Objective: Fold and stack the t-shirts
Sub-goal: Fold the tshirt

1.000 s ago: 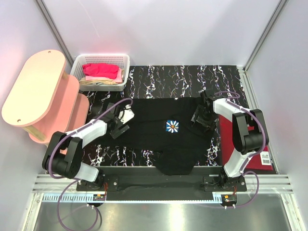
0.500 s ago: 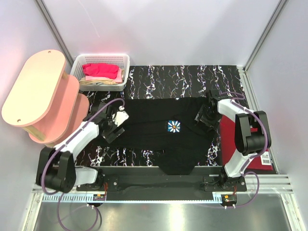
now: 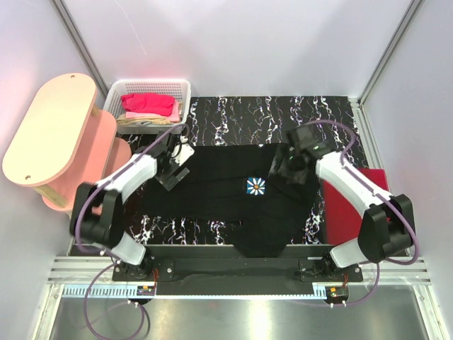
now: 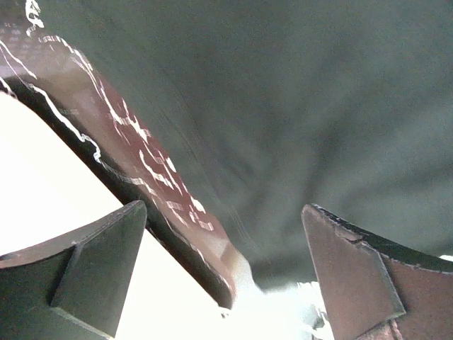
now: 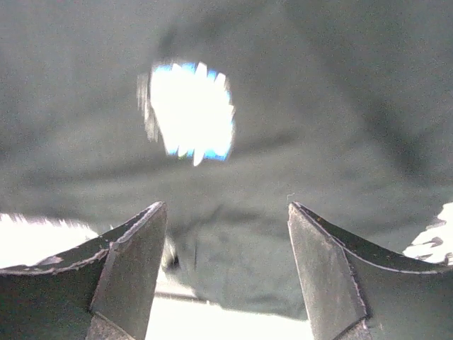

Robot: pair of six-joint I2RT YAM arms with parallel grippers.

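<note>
Shirts lie in two places. A black shirt is spread flat across the middle of the frame on the marbled table, its daisy just right of centre. A red box lies at the table's right edge, just beside the black shirt and partly under the right arm. A pink shirt sits on paler cloth in the basket at the upper left.

The left gripper is at the black shirt's upper left edge. In its wrist view the fingers stand wide apart with nothing between them. Black cloth fills the upper right, and a strip of table runs diagonally below it.

The right gripper hangs over the black shirt's upper right part, near the daisy. Its fingers are also spread wide and empty above the cloth, with the print a blur left of centre in the upper frame. Whether either gripper touches the cloth cannot be told.
</note>
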